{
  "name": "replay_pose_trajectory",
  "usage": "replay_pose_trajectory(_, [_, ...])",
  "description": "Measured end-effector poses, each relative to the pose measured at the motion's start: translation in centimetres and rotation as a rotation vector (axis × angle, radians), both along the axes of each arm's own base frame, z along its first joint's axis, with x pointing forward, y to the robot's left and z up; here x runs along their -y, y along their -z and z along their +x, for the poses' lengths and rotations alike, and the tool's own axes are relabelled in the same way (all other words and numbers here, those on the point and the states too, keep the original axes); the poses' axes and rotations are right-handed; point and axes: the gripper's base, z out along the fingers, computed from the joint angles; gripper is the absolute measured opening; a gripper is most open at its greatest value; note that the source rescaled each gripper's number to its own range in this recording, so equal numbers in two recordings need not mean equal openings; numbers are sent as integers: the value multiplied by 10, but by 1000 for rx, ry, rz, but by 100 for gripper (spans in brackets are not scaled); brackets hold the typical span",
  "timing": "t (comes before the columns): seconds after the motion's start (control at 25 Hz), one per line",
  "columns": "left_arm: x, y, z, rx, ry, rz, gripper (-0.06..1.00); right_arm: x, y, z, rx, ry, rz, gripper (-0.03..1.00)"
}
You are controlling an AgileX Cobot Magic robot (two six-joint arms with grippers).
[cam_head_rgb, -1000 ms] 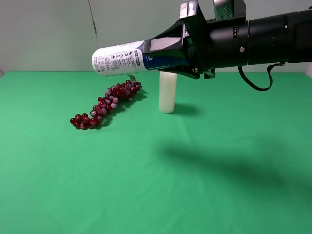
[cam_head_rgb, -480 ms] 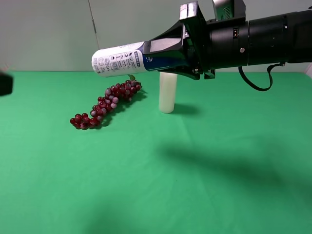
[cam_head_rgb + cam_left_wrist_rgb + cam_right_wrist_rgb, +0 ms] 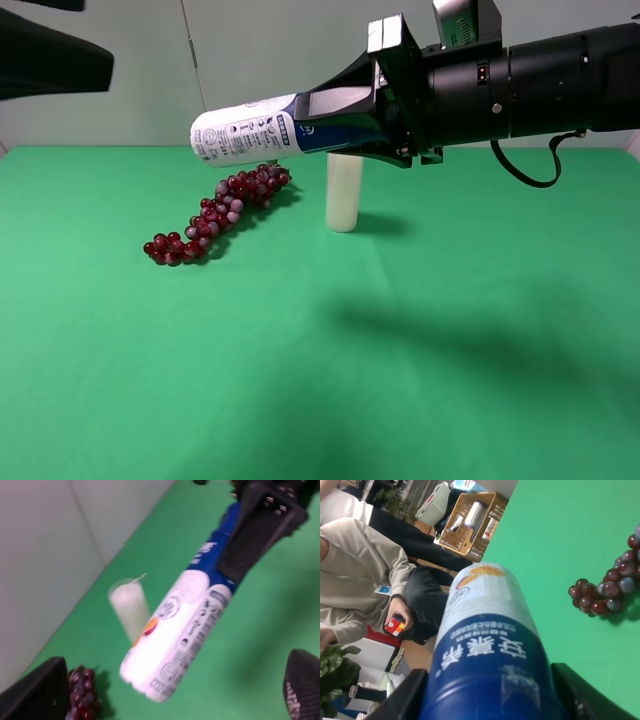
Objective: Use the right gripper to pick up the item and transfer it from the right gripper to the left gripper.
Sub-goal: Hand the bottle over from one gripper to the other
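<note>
Jaws on right gripper (image 3: pixel 335 118) clenched on bottle (image 3: pixel 245 128) at its blue end. We see it held approx. horiz. in the air above desk (image 3: pixel 400 380), white end twd left gripper (image 3: pixel 170 692). Left jaws spread wide, apart from bottle. Candle (image 3: pixel 344 190) upright behind, grapes (image 3: pixel 215 215) lying nearby.
</note>
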Motion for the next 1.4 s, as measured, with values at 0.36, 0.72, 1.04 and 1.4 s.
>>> replay_pose_trajectory(0.36, [16,7,5,98,206,116,79,0,0,1,2,10,-5,1])
replay_pose_trajectory(0.72, [15,7,6,122,204,129,79,1,1,2,6,19,-11,1])
replay_pose_trajectory(1.04, [15,17,5,119,214,147,79,1,1,2,8,28,-14,1])
replay_pose_trajectory(1.4, [15,19,10,153,176,127,80,1,1,3,13,27,-17,1])
